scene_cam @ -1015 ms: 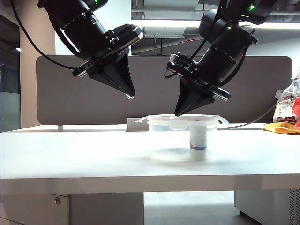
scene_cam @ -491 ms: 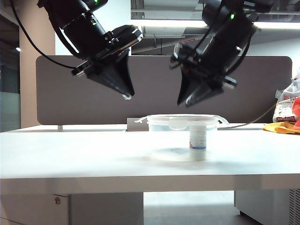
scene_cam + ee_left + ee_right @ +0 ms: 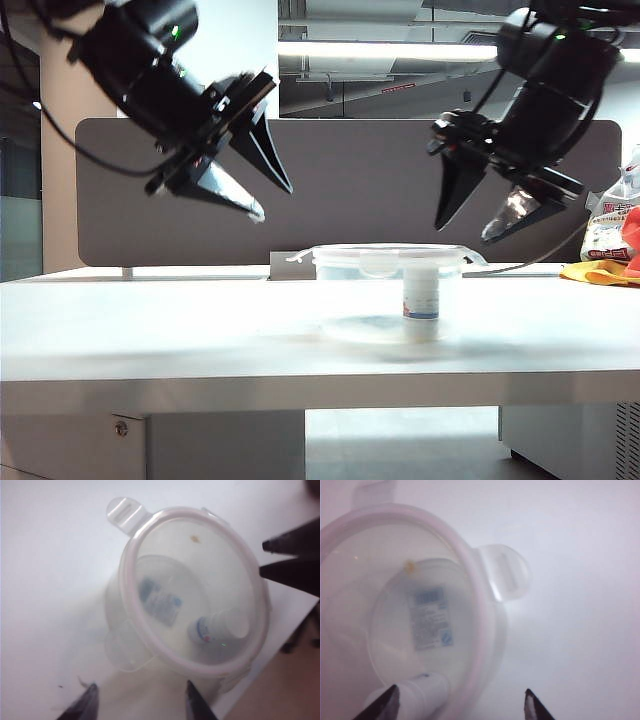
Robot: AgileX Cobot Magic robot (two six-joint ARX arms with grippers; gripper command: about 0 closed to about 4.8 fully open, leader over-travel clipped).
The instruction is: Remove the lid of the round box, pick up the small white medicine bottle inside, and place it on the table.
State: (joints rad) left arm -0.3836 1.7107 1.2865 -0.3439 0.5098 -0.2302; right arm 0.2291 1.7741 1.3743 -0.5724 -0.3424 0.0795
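Note:
The round box (image 3: 370, 300) stands on the table (image 3: 150, 320) with the lid (image 3: 390, 250) lying on its rim, clip tabs sticking out. The small white medicine bottle (image 3: 421, 293) stands upright inside, right of centre. My left gripper (image 3: 270, 202) hangs open above and to the left of the box. My right gripper (image 3: 465, 232) hangs open above its right edge. In the left wrist view the lid (image 3: 200, 570) covers the bottle (image 3: 217, 628), beyond the open left gripper (image 3: 141, 686). The right wrist view has the bottle (image 3: 427, 690) under the lid (image 3: 395, 545), by the open right gripper (image 3: 461, 690).
A dark partition panel (image 3: 340, 190) runs along the back of the table. Bags (image 3: 612, 230) and a yellow-orange item (image 3: 600, 272) lie at the far right. The table's edge (image 3: 285, 630) passes close to the box in the left wrist view.
Both grippers have gone from shut to open. The left one turned a little, nearly in place; the right one rose off the lid and moved right.

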